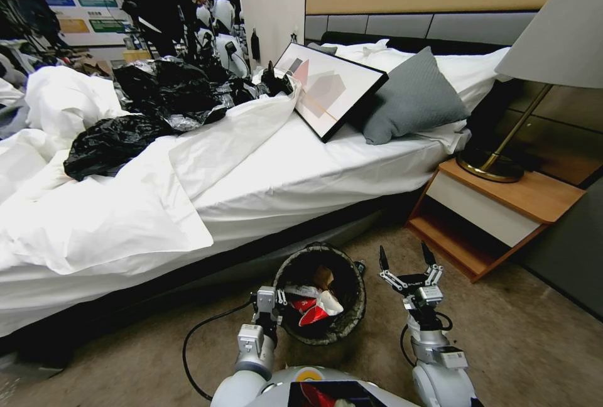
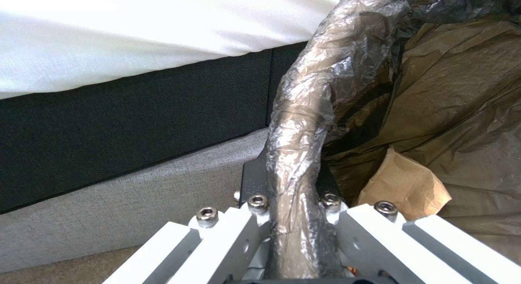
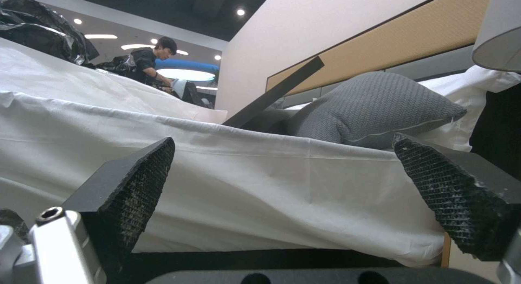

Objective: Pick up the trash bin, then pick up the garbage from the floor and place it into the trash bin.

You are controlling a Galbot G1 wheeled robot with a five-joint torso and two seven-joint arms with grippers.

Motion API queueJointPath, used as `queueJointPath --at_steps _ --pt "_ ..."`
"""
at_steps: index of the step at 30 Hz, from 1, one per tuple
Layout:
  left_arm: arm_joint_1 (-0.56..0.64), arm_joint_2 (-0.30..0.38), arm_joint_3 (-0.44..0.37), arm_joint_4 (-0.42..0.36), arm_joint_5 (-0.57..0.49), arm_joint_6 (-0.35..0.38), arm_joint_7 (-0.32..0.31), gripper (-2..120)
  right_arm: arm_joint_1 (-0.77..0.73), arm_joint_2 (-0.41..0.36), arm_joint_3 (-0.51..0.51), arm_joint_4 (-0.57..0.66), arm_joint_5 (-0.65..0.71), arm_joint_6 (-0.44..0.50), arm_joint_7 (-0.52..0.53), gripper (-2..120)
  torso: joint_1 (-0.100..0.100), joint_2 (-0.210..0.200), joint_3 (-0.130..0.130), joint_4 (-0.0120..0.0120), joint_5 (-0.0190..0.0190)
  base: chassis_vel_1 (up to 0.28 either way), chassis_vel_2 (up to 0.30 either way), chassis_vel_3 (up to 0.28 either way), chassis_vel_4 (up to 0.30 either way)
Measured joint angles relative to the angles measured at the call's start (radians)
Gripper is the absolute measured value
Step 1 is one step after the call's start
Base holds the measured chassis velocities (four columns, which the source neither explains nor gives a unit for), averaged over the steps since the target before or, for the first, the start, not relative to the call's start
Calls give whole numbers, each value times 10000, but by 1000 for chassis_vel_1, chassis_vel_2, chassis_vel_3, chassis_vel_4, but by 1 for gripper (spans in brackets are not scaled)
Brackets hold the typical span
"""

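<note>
Trash bin (image 1: 326,325): your left hand (image 1: 271,308) grips its near-left rim; your right hand (image 1: 407,264) hangs open just beside it.

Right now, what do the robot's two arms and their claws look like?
Both arms are glossy white-grey with rounded shells and a loose black cable looping beside each. The left claw has a white ribbed metal frame with silver hex bolts. The right claw has the same pale linkage, small lettering, and black wedge-shaped fingers with textured pads.
</note>
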Motion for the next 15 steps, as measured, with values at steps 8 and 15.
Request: queueJointPath --at_steps 8,15 --pt "-7 40 -118 -90 104 -119 12 0 948 -523 -100 225 770 -1587 164 100 0 0 0 4 -2 0 0 0 0" --pt "40 10 -248 -156 259 -196 7 0 1909 -781 -424 91 1186 -2999 279 100 0 0 0 3 1 0 0 0 0"
